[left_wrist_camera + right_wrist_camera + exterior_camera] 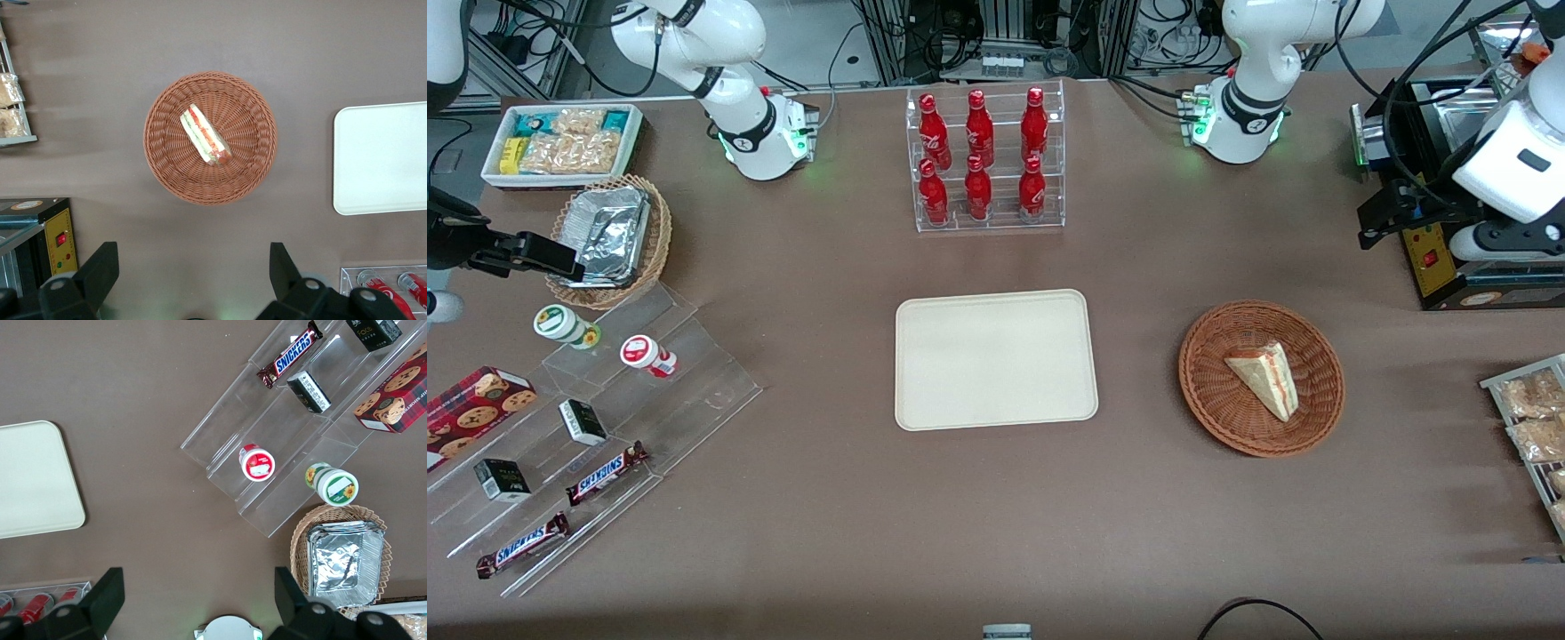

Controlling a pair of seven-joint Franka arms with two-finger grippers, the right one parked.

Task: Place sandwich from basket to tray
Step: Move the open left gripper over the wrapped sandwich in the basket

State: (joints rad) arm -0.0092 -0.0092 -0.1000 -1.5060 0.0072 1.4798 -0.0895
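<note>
The sandwich, a pale bread wedge with a pink-red and green stripe, lies in the round reddish-brown wicker basket, toward the working arm's end of the table. In the left wrist view the sandwich lies near the middle of the basket. The cream-beige tray lies at the table's middle, beside the basket, with nothing on it; it also shows in the left wrist view. My left gripper hangs high above the table, farther from the front camera than the basket. Its fingers are wide open with nothing between them.
A clear rack of red bottles stands farther from the front camera than the tray. A black machine and a rack of snack packets stand at the working arm's end. Clear steps with snacks and a foil-tray basket lie toward the parked arm's end.
</note>
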